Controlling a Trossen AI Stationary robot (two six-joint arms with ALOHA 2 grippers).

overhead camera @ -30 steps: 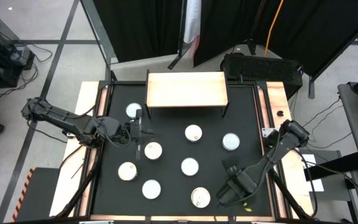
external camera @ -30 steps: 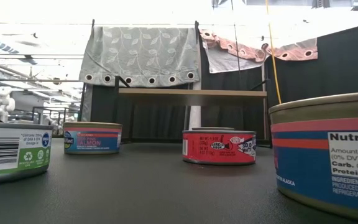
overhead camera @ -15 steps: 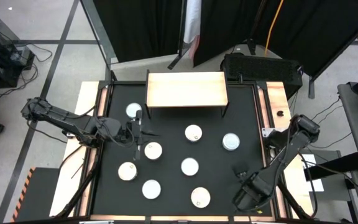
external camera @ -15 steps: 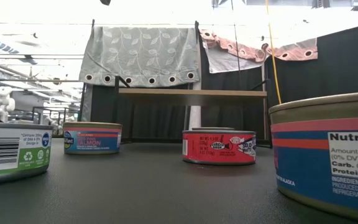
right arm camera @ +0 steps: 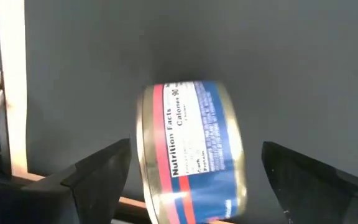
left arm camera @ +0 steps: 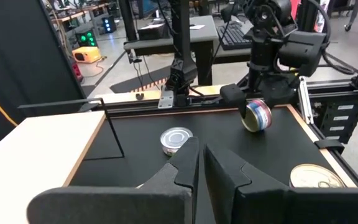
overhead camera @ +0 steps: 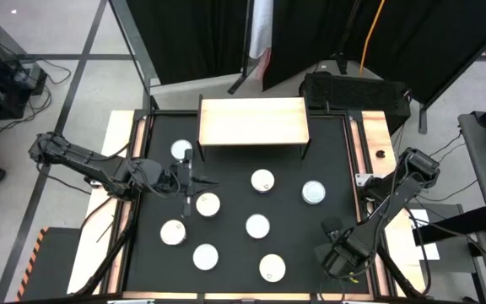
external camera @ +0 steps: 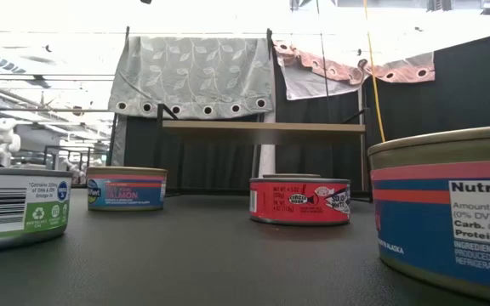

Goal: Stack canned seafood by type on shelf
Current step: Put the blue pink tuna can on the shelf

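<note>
One tin (right arm camera: 188,146), blue with a red stripe, stands up on its edge like a wheel. It is at the front right corner of the black table (overhead camera: 327,152), close to the wooden rim. From above you cannot see it, because the arm hides it.

The right gripper (overhead camera: 336,252) hangs right over this tin. A second ago its fingers (right arm camera: 98,171) were closer together, and the arm was more to the left, next to a flat tin (overhead camera: 272,268). Now the fingers are spread wide, one on each side of the tin, and they do not touch it. So I think the tin is loose. It could roll or tip over, and the gripper will likely need to grab it again.

The shelf (overhead camera: 251,121) is at the far side of the table, well apart from this tin, and its top is bare. Eight more tins lie flat on the table, so the stacking looks hardly begun.

The left gripper (overhead camera: 188,181) waits over the left part of the table, with its fingers nearly closed and nothing between them.
</note>
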